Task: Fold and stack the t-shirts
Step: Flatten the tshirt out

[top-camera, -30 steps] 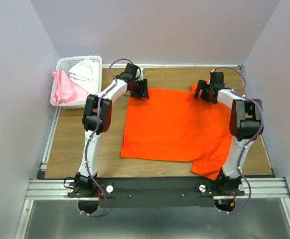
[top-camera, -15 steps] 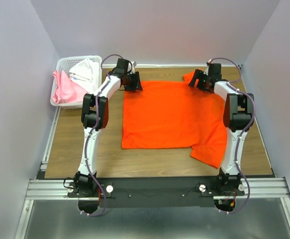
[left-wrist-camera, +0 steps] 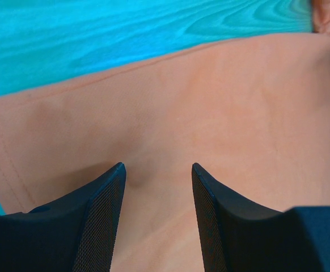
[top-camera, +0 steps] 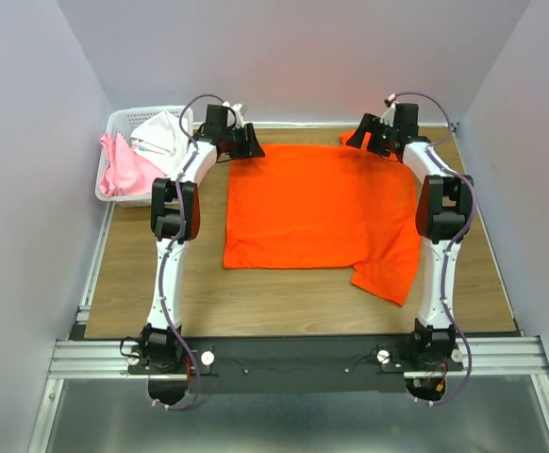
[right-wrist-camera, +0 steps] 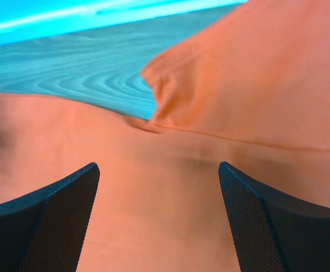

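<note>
A bright orange t-shirt point(top-camera: 322, 208) lies spread flat on the wooden table, front to back between the arms. My left gripper point(top-camera: 248, 146) sits on its far left corner. In the left wrist view the jaws point(left-wrist-camera: 158, 165) stand apart, with flat orange cloth point(left-wrist-camera: 210, 102) under and between them. My right gripper point(top-camera: 361, 137) is at the far right corner beside a bunched sleeve point(right-wrist-camera: 256, 68). Its jaws point(right-wrist-camera: 158, 164) are wide apart over the cloth point(right-wrist-camera: 153, 215). A pink t-shirt point(top-camera: 122, 170) and a white t-shirt point(top-camera: 164, 132) lie in the basket.
The white lattice basket point(top-camera: 152, 109) stands at the far left, close to my left arm. The shirt's near right sleeve point(top-camera: 388, 278) trails toward the front edge. Bare wood point(top-camera: 142, 274) shows left of the shirt. Walls close in the back and both sides.
Both grippers have moved toward the far edge of the table, and the orange t-shirt has slid back with them. Its near hem now lies farther from the arm bases.
</note>
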